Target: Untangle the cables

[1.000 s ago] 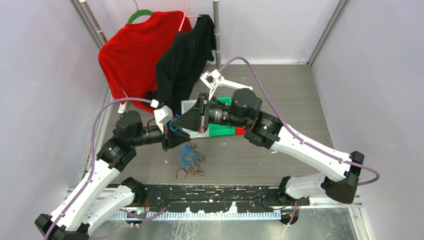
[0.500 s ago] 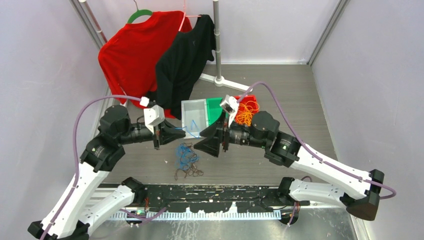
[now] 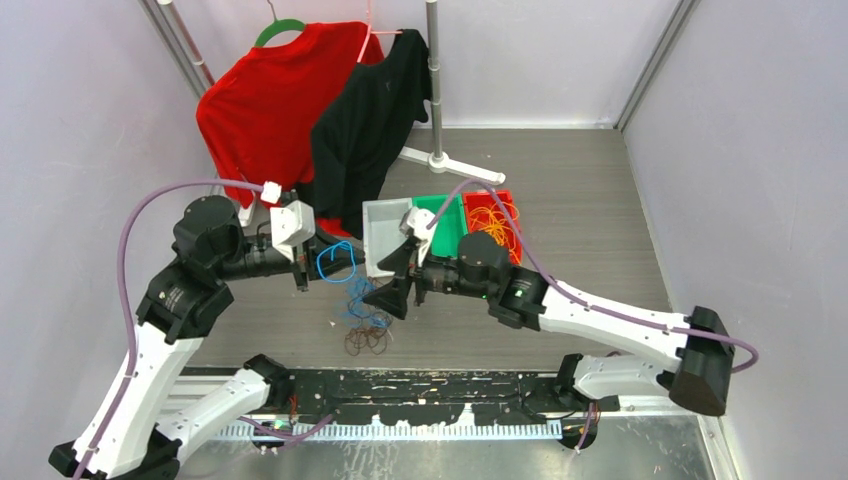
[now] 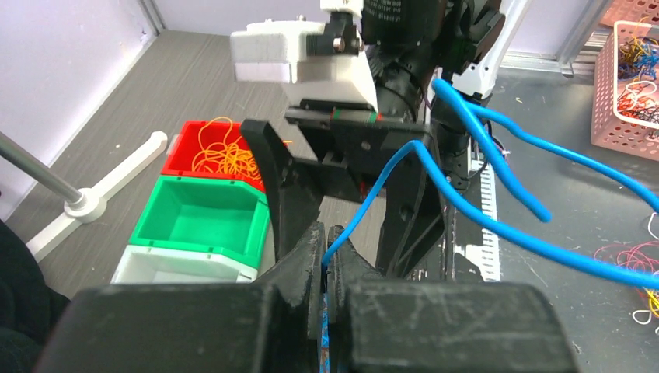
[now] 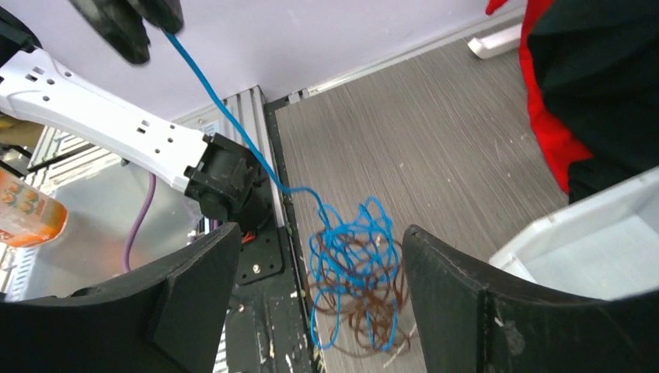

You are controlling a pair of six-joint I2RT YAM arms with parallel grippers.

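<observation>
Blue cable [image 4: 466, 208] is clamped between the shut fingers of the left gripper [image 4: 329, 260], which is raised over the left part of the grey wood-grain table [image 3: 600, 200]. In the left wrist view the strand leaves the fingertips and runs up and off to the right. From the top camera it makes a small loop just in front of that gripper and then drops to a tangle of blue and brown cables [image 3: 364, 322] lying on the table near the front edge, between the 2 arms. The right gripper [image 5: 320, 242] is just right of the strand and above the tangle, its jaws spread wide and gripping nothing. Its own camera looks down between the 2 black fingers onto the blue loops, which are wound through the darker brown ones, with the taut blue strand climbing to the upper left. Behind the right gripper 3 bins stand in a touching row: a white bin [image 3: 386, 232], a green bin [image 3: 446, 228] and a red bin [image 3: 503, 240]. Orange cables [image 3: 490, 218] are heaped in the red one. At the back left a red garment [image 3: 262, 110] and a black garment [image 3: 368, 115] hang side by side.
</observation>
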